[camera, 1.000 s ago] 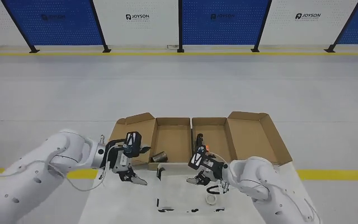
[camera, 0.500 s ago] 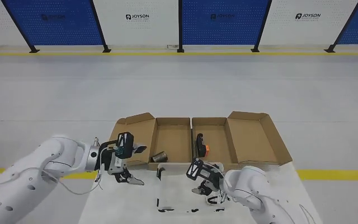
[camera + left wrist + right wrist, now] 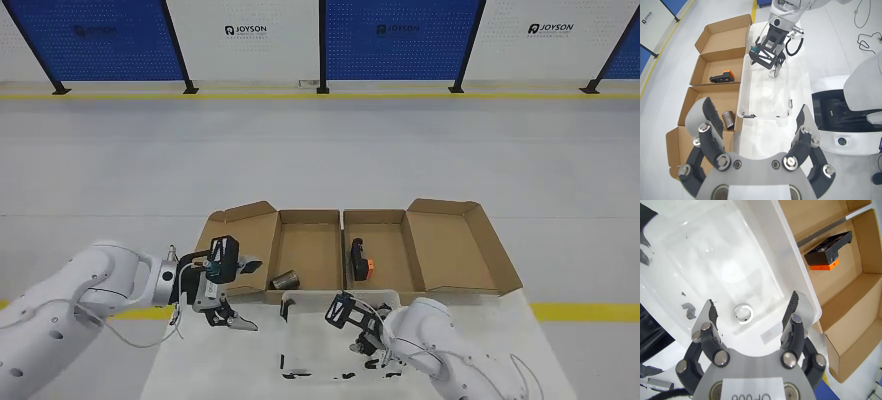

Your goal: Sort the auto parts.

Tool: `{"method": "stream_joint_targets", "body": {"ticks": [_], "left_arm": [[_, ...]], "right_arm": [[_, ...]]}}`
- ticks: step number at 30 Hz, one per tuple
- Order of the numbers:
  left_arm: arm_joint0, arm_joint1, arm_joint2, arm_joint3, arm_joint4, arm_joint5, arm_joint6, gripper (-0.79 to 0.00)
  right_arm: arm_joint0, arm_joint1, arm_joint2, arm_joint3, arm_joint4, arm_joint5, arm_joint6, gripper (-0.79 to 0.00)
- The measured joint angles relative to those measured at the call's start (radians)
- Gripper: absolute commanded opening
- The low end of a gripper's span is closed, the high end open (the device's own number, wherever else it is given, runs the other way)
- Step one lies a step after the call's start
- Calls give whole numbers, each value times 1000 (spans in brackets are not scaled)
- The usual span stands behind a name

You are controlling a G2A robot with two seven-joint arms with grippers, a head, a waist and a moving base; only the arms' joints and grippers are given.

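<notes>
- Change: R claw (image 3: 752,298) has pulled back from the R cardboard box (image 3: 390,235) and now hangs over the clear bin (image 3: 791,256). L arm drew back slightly, then held.
- Progress (est.): two parts boxed, one left in the bin, so approx. two-thirds done.
- L cardboard box (image 3: 310,245): metal cylinder (image 3: 728,118) on its side, near the wall next to the bin.
- R cardboard box: black-and-orange part (image 3: 829,255) lying flat.
- Bin: one silver ring (image 3: 743,321) near a corner, below the R claw, untouched.
- R claw: spread, empty.
- L claw (image 3: 754,103): spread, empty, above the tabletop (image 3: 250,360) near the L cardboard box.
</notes>
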Motion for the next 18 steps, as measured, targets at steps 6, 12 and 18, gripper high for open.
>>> {"method": "stream_joint_targets", "body": {"ticks": [6, 12, 18], "left_arm": [[0, 0, 0, 0, 0, 0, 0, 0], [0, 0, 0, 0, 0, 0, 0, 0], [0, 0, 0, 0, 0, 0, 0, 0]], "right_arm": [[25, -13, -53, 27, -26, 18, 75, -397], [29, -19, -68, 21, -55, 46, 98, -419], [30, -24, -95, 52, -118, 56, 150, -413]]}}
